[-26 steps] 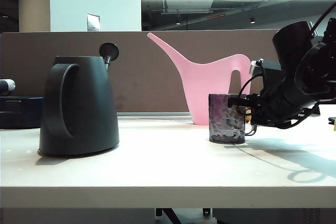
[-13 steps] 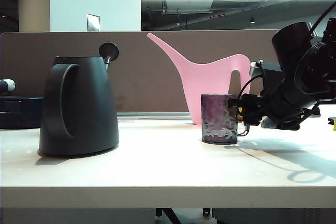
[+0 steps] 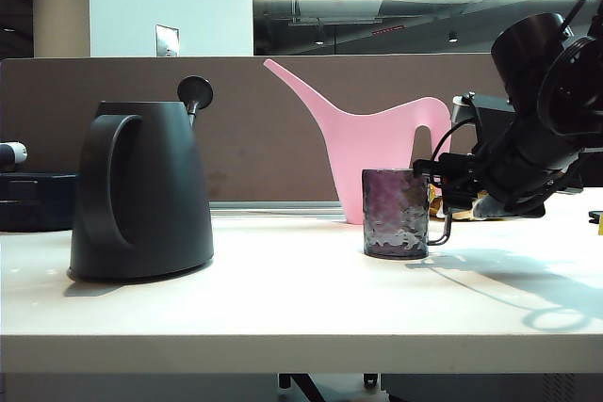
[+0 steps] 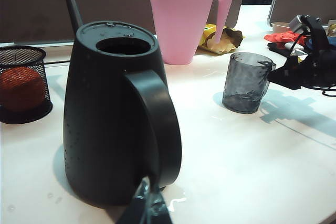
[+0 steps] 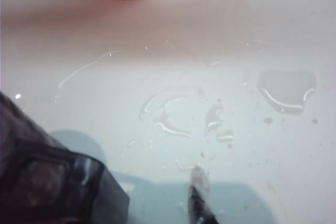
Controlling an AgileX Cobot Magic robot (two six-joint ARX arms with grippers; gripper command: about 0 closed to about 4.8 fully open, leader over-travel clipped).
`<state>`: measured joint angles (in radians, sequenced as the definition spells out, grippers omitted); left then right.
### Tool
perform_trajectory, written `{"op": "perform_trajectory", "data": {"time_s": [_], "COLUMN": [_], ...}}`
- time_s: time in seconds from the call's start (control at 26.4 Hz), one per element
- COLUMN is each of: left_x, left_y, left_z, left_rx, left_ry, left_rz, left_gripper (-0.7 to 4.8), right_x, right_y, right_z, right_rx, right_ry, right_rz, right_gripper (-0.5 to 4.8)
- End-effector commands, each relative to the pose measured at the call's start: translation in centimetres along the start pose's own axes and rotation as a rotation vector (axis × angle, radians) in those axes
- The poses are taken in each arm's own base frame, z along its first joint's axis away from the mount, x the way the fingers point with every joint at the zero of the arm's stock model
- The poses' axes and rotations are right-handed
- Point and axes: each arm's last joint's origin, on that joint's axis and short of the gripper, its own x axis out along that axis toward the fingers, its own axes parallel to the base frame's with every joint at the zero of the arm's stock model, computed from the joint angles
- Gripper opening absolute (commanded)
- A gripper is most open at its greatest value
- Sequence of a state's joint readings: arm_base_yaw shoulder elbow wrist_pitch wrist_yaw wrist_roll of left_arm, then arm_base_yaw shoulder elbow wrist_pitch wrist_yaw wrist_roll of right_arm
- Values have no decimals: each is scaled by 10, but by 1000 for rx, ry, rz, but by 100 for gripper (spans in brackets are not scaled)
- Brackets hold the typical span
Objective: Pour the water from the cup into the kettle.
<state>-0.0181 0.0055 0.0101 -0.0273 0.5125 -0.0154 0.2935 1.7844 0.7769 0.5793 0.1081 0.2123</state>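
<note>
Right gripper (image 3: pixel 429 185) is sitting just beside the cup (image 3: pixel 396 213) – jaws apart, I think; left gripper (image 4: pixel 149 211)'s jaws shut.

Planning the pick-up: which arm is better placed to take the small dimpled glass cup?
Right. The right gripper hangs beside the dimpled glass cup, at its handle side; the left gripper sits in front of the dark-grey kettle.

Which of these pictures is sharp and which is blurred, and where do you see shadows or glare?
Exterior view: sharp; a bright ceiling strip glares, and the right gripper throws shadows on the table beside the cup. Left wrist view: mostly sharp; kettle clear. Right wrist view: soft and washed out, puddles glinting.
</note>
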Motion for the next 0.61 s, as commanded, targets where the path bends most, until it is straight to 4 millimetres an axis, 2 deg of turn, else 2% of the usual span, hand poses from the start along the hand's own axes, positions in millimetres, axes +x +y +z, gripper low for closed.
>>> {"op": "perform_trajectory", "data": {"time_s": [0.04,0.23,0.38,0.61], "left_x": [0,0,0,0], "left_y": [0,0,0,0], "left_z": [1,1,1,1], "left_rx": [8,8,7,8], "left_ry": [-7,-7,-7,-7], "left_rz": [0,0,-1,0], "left_gripper": [-5,-5,-5,-5], "right_x": [-4,-13,-26,-39], "right_y": [0,0,2,1], "right_z": [2,8,21,26], "right_rx": [-6,-8,-6,-11], "right_ry": [24,41,23,65], "right_rz": [-5,-10,-5,-15], "right_gripper": [189,189,189,188]}}
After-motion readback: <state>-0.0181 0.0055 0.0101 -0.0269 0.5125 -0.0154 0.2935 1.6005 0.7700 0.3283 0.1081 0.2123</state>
